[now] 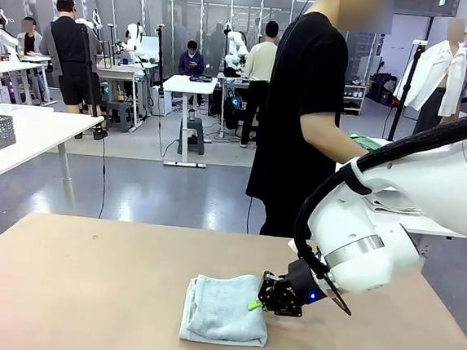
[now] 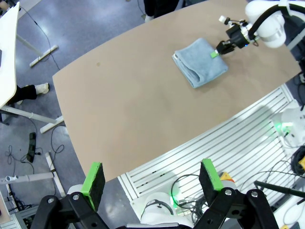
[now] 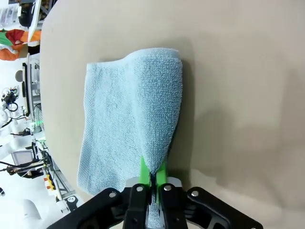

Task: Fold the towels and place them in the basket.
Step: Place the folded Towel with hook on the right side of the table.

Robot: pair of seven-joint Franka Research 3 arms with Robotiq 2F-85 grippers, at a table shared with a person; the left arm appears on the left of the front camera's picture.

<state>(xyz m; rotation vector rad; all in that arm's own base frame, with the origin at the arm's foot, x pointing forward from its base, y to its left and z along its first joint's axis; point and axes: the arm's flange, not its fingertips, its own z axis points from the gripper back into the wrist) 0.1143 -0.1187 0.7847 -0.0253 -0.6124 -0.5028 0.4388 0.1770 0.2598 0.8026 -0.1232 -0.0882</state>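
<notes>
The right gripper point(image 1: 260, 303) is clamped tight, its green pads point(image 3: 144, 169) pinching the right-hand edge of the pale blue towel point(image 1: 223, 309). The towel lies folded near the middle of the tan table point(image 1: 84, 293). Its top layer rises in a ridge toward the pads, so the grip is probably meant to carry that layer across for a further fold. The left gripper point(image 2: 151, 171) hangs high over the table's edge with its jaws wide and empty, well apart from the cloth, apparently to keep clear.

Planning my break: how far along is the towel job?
Done: the blue-grey towel lies folded over on the table. In hand: the right gripper is shut on its edge. Left: any final fold, then stowing it; the left gripper hangs open, holding nothing.
</notes>
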